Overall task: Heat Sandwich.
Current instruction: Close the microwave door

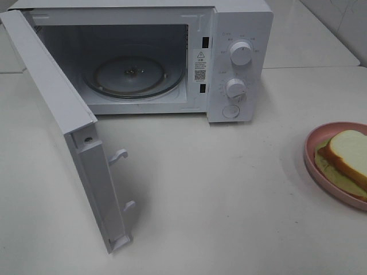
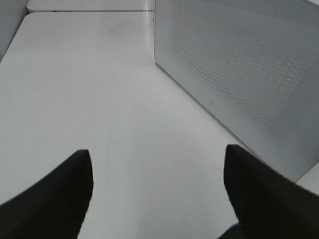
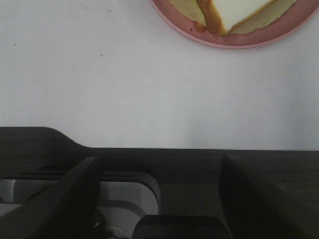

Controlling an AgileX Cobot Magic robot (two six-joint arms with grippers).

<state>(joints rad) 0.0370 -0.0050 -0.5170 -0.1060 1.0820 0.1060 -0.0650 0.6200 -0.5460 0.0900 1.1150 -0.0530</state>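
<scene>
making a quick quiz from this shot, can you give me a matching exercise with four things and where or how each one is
Things:
1. microwave door
2. sandwich
3. glass turntable
4. left gripper

States:
a. lying on the pink plate
b. open, holding nothing
c. swung wide open
d. inside the microwave, bare

Pairs: 1-c, 2-a, 3-d, 4-b

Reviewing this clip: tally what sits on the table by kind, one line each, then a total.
Microwave, door open: 1
Pink plate: 1
Sandwich, on the plate: 1
Total: 3
</scene>
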